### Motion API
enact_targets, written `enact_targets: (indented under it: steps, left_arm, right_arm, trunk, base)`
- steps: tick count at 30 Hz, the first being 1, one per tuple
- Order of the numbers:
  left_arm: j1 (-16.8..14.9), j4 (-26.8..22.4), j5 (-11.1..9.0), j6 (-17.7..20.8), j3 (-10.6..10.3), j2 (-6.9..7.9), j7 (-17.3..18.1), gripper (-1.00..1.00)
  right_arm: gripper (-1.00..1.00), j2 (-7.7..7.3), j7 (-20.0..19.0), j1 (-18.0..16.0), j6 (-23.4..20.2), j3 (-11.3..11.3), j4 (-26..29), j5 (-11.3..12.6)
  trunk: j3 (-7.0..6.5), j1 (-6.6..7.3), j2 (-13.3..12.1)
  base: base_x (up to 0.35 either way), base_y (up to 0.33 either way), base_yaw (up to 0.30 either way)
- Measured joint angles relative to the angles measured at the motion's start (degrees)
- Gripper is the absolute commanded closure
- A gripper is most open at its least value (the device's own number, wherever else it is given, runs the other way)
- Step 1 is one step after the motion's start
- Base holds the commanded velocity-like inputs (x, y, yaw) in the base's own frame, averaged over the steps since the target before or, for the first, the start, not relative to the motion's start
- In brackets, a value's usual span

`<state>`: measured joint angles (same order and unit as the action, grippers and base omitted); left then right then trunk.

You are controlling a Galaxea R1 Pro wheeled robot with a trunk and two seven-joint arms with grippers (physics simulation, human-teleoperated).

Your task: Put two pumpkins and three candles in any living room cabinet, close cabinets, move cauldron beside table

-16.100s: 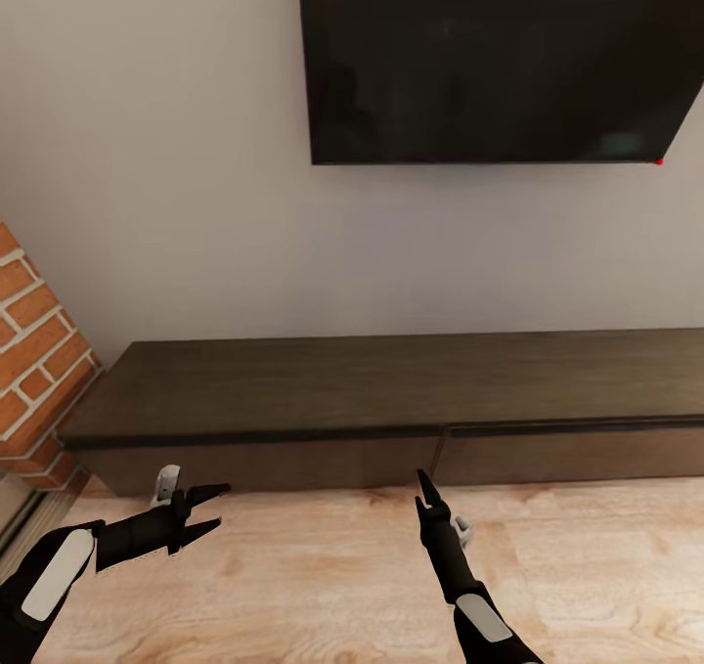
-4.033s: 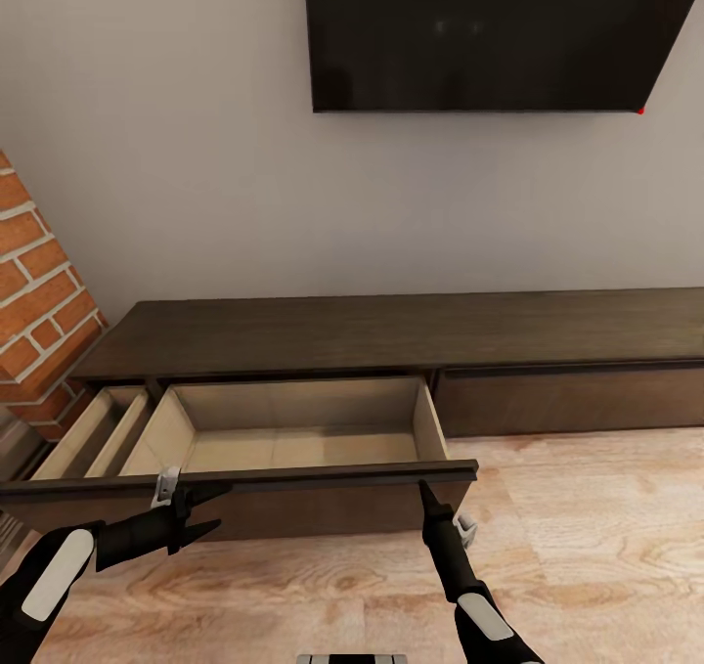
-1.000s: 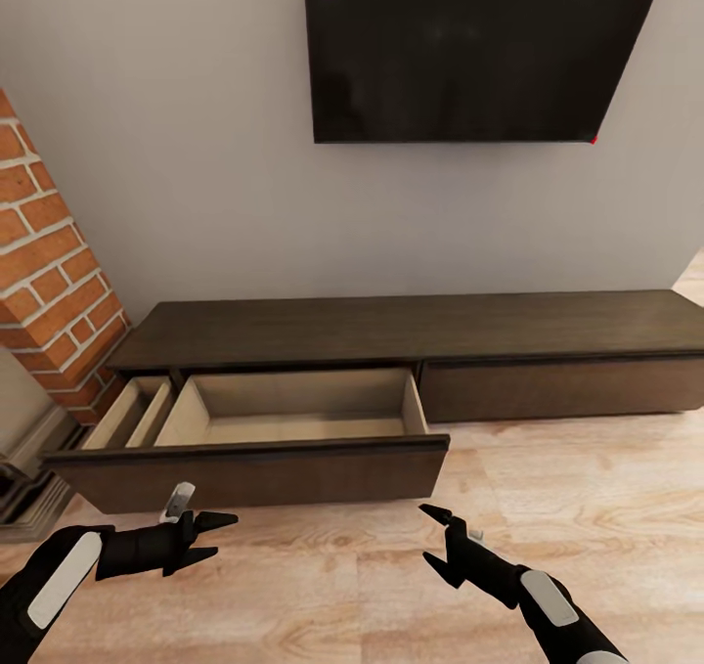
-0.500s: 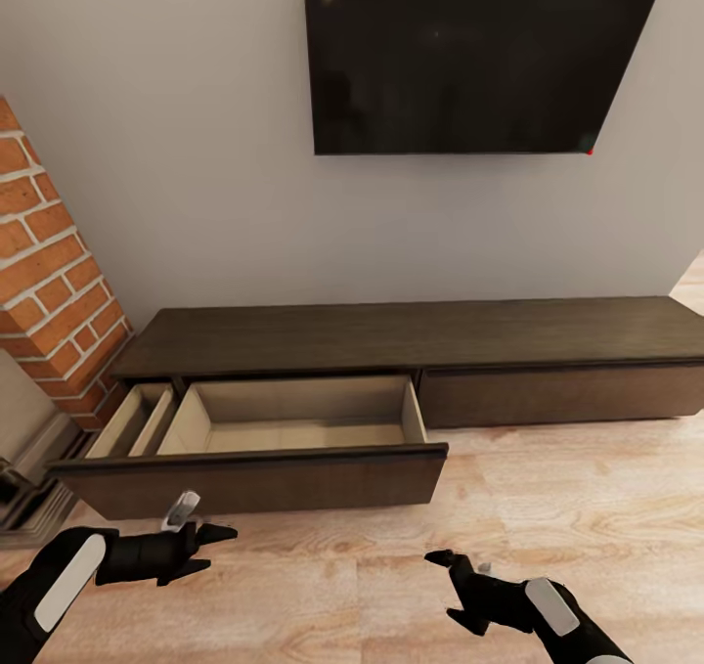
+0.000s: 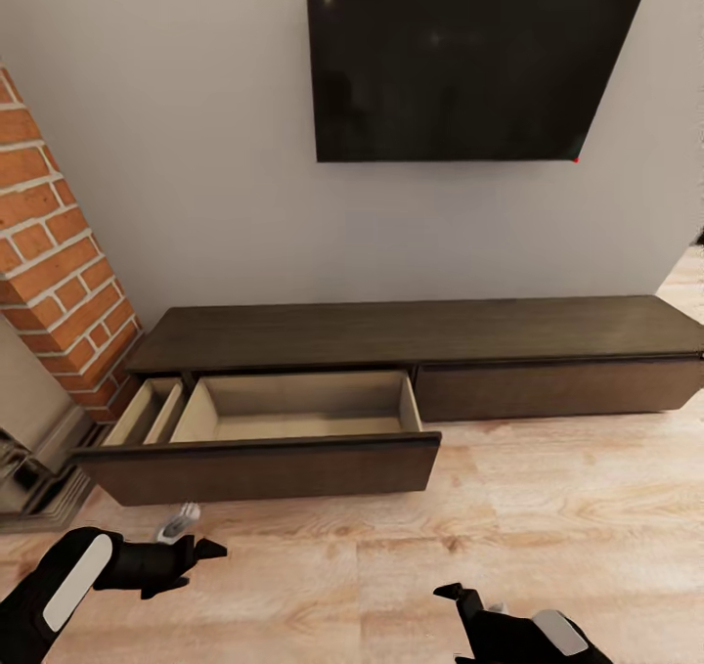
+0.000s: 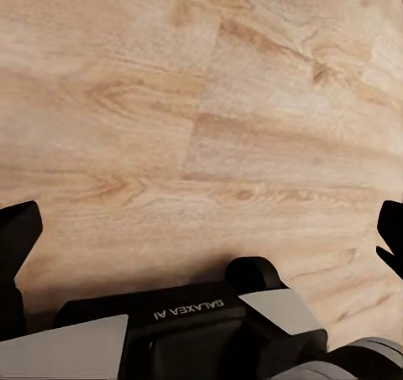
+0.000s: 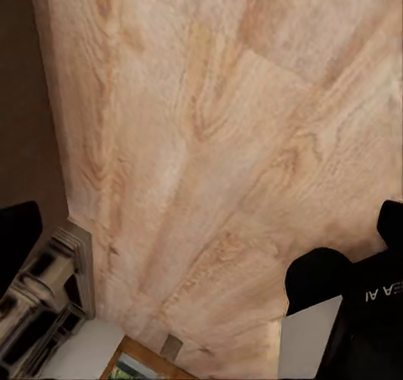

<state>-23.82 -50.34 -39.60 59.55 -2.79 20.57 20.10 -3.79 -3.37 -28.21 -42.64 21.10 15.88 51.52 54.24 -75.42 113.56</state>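
**Open drawer left standing while both claws are carried empty**

The cabinet [image 5: 411,336], a long dark-brown TV unit below the wall-mounted television [image 5: 460,58], is seen against the wall beside the brick column [image 5: 54,243]. Its left drawer [image 5: 284,439] is pulled out over the wood floor [image 5: 548,517], and its pale inside is bare. No pumpkin or candle is seen. The projecting drawer front could be struck by the base or an arm during a turn, and the drawer could be knocked askew or shut. The closing step could also be forgotten once the goods are stowed. The left claw [image 5: 200,552] is held spread and empty above the floor. The right claw [image 5: 458,600] is likewise spread, with nothing pinched.
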Motion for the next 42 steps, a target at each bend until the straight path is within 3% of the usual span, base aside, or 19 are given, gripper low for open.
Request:
enact_targets:
  steps: [5,14,18,21,23,25,30,38,42]
  left_arm:
    - [0.0,-0.01,-0.07,-0.03,0.05,-0.49,-4.0,-1.0]
    - [0.0,-0.02,0.14,-0.11,0.07,-2.68,-9.36,-1.0]
    - [0.0,-0.02,0.12,-0.13,0.11,-3.46,-11.96,-1.0]
    - [-0.02,-0.05,0.18,-0.56,0.1,-4.24,-14.8,-1.0]
    - [-0.06,-0.09,0.2,-1.02,0.07,-5.12,-17.18,-1.0]
    - [-0.07,-0.1,0.21,-1.28,0.07,-5.93,-20.05,-1.0]
    - [-0.08,-0.11,0.26,-3.13,0.06,-7.62,-27.84,-1.0]
    - [-0.09,-0.11,0.29,-3.98,0.1,-7.86,-29.69,-1.0]
    - [-0.09,-0.11,0.25,-6.54,-0.4,-8.25,-29.86,-1.0]
  right_arm:
    - [-1.0,0.57,1.09,0.0,4.49,0.15,-0.05,-0.33]
    - [-1.0,0.17,1.69,0.0,7.89,-0.02,-0.66,-0.51]
    - [-1.0,0.58,4.06,0.0,11.41,-1.91,-0.77,-0.96]
    - [-1.0,1.33,9.72,0.0,14.18,-9.36,-0.44,-4.84]
    - [-1.0,1.84,11.45,0.0,17.07,-14.25,-0.19,-7.57]
    - [-1.0,2.04,12.41,0.0,20.16,-17.46,-0.07,-8.99]
    - [-1.0,1.45,12.62,0.0,22.64,-20.02,0.1,-9.94]
    - [-1.0,1.59,13.01,0.0,23.09,-23.22,0.67,-10.03]
    - [-1.0,1.88,13.16,0.0,23.18,-26.48,2.2,-10.09]
  trunk:
    - [-0.9,1.1,-2.01]
    - [-2.51,3.08,-5.61]
    - [-3.23,3.95,-7.22]
    - [-3.77,4.61,-8.42]
    - [-4.13,5.05,-9.22]
    - [-4.49,5.49,-10.03]
    - [-5.03,6.16,-11.24]
    - [-5.03,6.16,-11.24]
    - [-5.1,6.16,-11.24]
  base:
    - [-0.108,0.0,0.0]
    - [-0.009,0.0,0.0]
    - [0.0,0.0,0.0]
    - [0.0,0.0,0.0]
    - [0.0,0.0,0.0]
    - [0.0,0.0,0.0]
    - [0.0,0.0,0.0]
    - [0.0,-0.011,0.006]
    - [-0.022,-0.141,0.191]
